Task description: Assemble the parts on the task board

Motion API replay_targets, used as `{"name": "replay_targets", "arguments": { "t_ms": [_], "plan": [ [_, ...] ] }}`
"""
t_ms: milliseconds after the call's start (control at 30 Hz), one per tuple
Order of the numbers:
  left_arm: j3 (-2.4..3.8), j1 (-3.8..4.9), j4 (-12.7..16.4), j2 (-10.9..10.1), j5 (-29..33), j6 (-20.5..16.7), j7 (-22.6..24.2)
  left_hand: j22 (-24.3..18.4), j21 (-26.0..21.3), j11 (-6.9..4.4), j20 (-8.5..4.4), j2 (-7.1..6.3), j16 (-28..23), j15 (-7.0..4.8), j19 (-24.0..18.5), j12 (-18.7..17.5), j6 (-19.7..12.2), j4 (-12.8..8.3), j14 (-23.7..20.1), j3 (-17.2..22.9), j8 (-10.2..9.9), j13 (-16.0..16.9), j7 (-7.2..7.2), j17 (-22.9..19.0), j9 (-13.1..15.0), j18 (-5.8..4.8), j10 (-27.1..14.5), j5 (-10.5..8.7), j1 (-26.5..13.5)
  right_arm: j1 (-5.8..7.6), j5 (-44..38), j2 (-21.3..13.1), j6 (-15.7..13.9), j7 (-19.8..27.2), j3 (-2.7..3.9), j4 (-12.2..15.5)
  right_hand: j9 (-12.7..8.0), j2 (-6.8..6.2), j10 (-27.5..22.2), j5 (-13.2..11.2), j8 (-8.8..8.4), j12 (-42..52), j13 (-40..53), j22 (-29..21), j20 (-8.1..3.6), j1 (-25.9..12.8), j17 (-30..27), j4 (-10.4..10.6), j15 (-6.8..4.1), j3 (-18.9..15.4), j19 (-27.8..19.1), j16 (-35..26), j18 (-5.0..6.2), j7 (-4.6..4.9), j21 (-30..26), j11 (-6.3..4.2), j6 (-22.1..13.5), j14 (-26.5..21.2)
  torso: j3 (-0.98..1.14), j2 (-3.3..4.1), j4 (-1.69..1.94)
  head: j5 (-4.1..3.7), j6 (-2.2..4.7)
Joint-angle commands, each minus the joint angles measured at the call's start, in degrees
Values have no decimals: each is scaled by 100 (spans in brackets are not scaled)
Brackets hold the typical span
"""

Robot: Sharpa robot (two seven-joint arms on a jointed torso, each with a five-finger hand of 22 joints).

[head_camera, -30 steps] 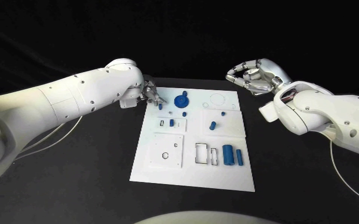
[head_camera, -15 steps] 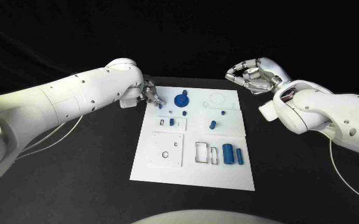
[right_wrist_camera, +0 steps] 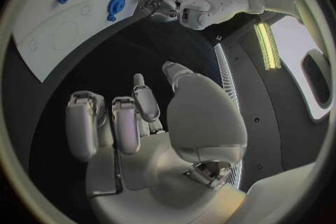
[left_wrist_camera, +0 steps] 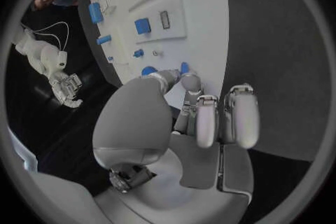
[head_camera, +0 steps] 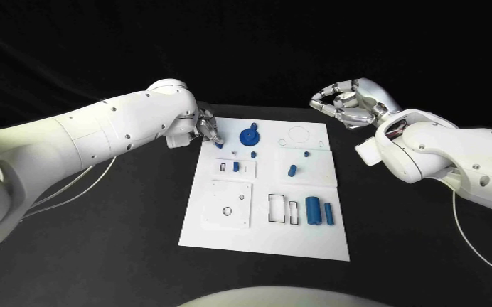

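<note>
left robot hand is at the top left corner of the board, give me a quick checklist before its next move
1. Left robot hand over the far left corner of the white board: ok.
2. Small blue piece at its fingertips: there, but whether it is pinched or only touched, cannot tell.
3. Blue gear beside that piece, apart from the fingers: ok.
4. Right robot hand off the board, fingers curled, holding nothing: ok.
5. Two blue cylinders lying in the near right part of the board, out of the way: ok.
6. Board square on the black table: ok.
</note>
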Motion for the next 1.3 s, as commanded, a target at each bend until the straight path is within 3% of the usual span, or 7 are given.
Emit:
{"name": "replay_targets", "arguments": {
  "t_ms": [33, 267, 467, 533, 700, 900, 1300],
  "plan": [
    [-1, 0, 2, -9, 268, -107, 105, 8, 32, 34, 33, -38, 36, 50, 3, -26, -30, -604, 545, 742, 103, -7, 20, 1332, 255, 18, 28, 29, -16, -4, -55, 5, 75, 43, 0, -2, -7, -10, 3, 28, 21, 32, 5, 915, -24, 66, 548, -9, -42, -34, 77, -23, 65, -6, -28, -41, -35, 360, 2, -2, -6, 14, 8],
    [5, 1, 259, -223, 559, -227, 42, 20, 37, 22, 37, -182, 15, 42, 5, 21, 3, -780, 534, 1188, 201, 4, 15, 1294, 359, 18, 79, 65, -211, -4, -55, 8, 76, 47, 0, -9, -8, -7, 3, 44, 24, 33, 4, 910, -24, 73, 547, -9, -43, -36, 74, -23, 67, -5, -36, -41, -36, 360, 9, -17, 4, 35, 6],
    [26, 11, 867, -664, 866, -424, 4, 54, 55, -14, 24, -298, 3, 8, 23, 111, 52, -901, 528, 1454, 293, 59, -21, 1271, 438, 12, 185, 163, -415, -4, -54, -9, 77, 44, 0, -15, -9, -6, 2, 54, 25, 31, 2, 913, -24, 74, 551, -7, -42, -39, 76, -22, 66, -5, -32, -41, -37, 361, 15, -36, 38, 29, 15],
    [29, 13, 1088, -806, 918, -508, 0, 121, 91, -52, -5, -399, 18, -20, 56, 177, 112, -970, 536, 1585, 375, 94, -62, 1296, 496, 0, 280, 494, -595, -4, -53, -13, 78, 43, 0, -18, -9, -6, 2, 54, 25, 31, 2, 913, -24, 74, 551, -7, -42, -39, 76, -22, 66, -5, -32, -41, -37, 361, 22, -50, 53, 14, -1],
    [16, 8, 1507, -1025, 880, -727, 7, 188, 127, -86, -29, -472, 42, -53, 86, 238, 166, -1044, 548, 1671, 450, 130, -100, 1336, 548, -14, 365, 734, -762, -6, -50, -16, 83, 44, -1, -24, -9, -6, 2, 54, 25, 31, 2, 913, -24, 74, 551, -7, -42, -39, 76, -22, 66, -5, -32, -41, -37, 361, 22, -61, 68, 30, -25],
    [-37, -57, 1805, -1150, 616, -1011, 26, 271, 172, -123, -57, -534, 65, -81, 123, 255, 220, -1093, 560, 1726, 522, 111, -140, 1376, 598, -32, 438, 946, -905, -14, -46, -17, 88, 50, -4, -25, -9, -6, 2, 54, 25, 31, 2, 913, -24, 74, 551, -7, -42, -39, 76, -22, 66, -5, -32, -41, -37, 361, 23, -67, 68, 54, -29],
    [-146, -242, 2080, -1137, 12, -1309, 32, 303, 190, -134, -69, -560, 73, -91, 138, 268, 237, -1111, 564, 1741, 546, 116, -154, 1389, 614, -38, 464, 1003, -943, -26, -44, -22, 91, 65, -5, -25, -11, -3, -7, 81, 30, 20, -10, 903, -25, 76, 535, -2, -43, -45, 68, -30, 70, -5, -48, -41, -38, 357, 15, -46, 53, 70, -41]
  ]
}}
